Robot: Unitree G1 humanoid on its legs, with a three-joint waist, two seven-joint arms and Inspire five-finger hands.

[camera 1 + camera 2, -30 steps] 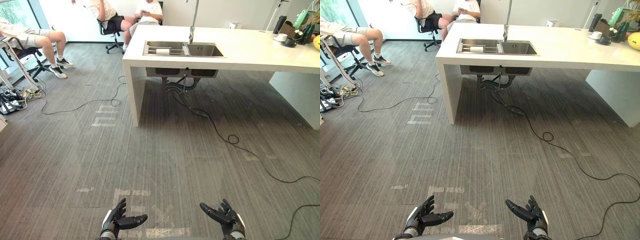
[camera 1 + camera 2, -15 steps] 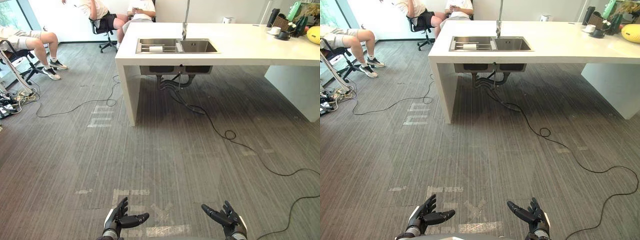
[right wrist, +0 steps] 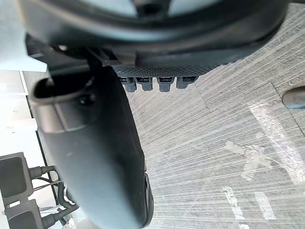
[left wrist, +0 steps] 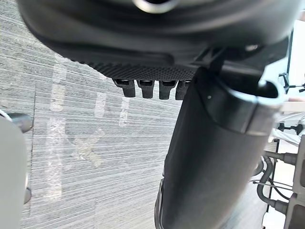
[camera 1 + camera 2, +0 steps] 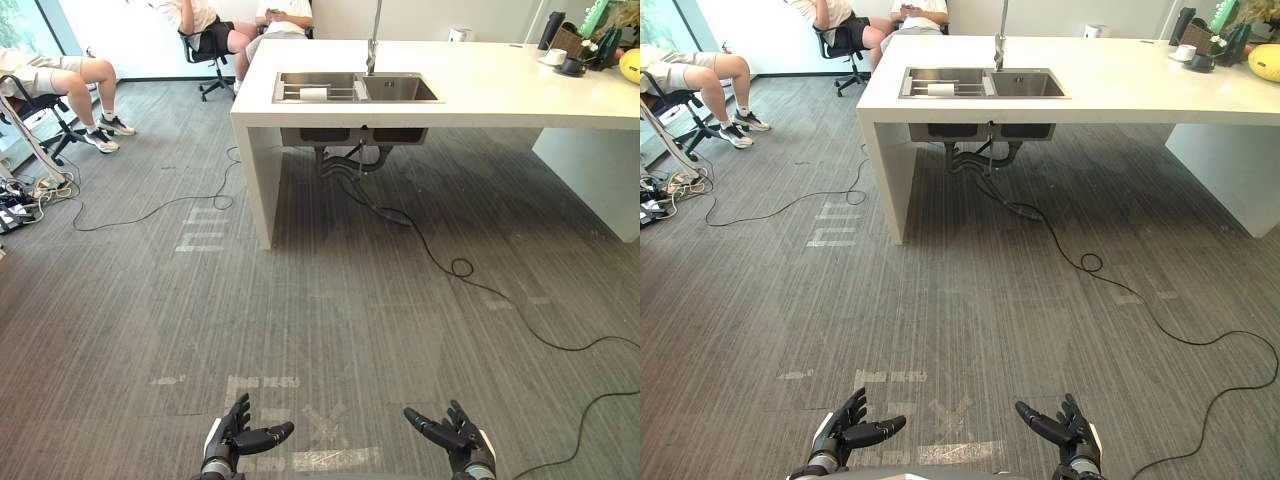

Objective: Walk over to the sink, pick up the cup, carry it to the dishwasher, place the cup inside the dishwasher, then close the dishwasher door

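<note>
- Grey carpet floor point(image 5: 330, 330) stretches out ahead of both hands, and pale tape marks point(image 5: 335, 460) lie between them.
- Left hand point(image 5: 235, 438) and right hand point(image 5: 455, 436) hang low, with fingers spread and relaxed and thumbs turned inward. Neither holds anything.
- White counter point(image 5: 500, 90) stands well ahead of the hands, and its sink point(image 5: 400, 89) is set into the top.
- White cup point(image 5: 313, 93) lies in the sink's left basin, well apart from both hands.
- Seated people point(image 5: 55, 72) are far ahead, out beyond the left hand.
</note>
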